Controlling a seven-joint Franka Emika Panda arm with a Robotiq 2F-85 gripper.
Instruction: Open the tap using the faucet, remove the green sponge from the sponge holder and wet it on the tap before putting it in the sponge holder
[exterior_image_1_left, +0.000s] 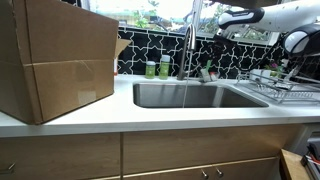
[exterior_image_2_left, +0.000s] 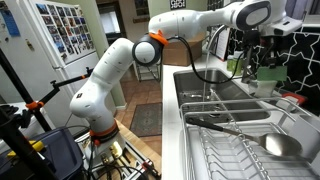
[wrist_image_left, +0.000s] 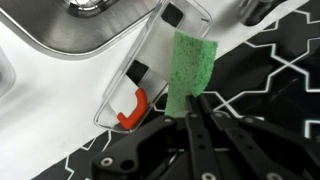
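In the wrist view my gripper (wrist_image_left: 190, 118) is shut on the lower edge of the green sponge (wrist_image_left: 192, 62). The sponge hangs just beside a small holder with a clear wall, dark fittings and a red hook (wrist_image_left: 140, 85), at the sink's edge. I take this to be the sponge holder. In an exterior view the tall silvery tap (exterior_image_1_left: 190, 35) stands behind the basin, and a thin stream of water (exterior_image_1_left: 185, 92) seems to fall from it. My gripper (exterior_image_1_left: 207, 66) is well above the counter, beside the tap by the back wall. It also shows in an exterior view.
A large cardboard box (exterior_image_1_left: 55, 60) fills the counter on one side of the steel sink (exterior_image_1_left: 190, 96). Two short green containers (exterior_image_1_left: 157, 69) stand behind the basin. A wire dish rack (exterior_image_1_left: 278, 86) holding utensils sits on the other side. It also shows in an exterior view (exterior_image_2_left: 250, 140).
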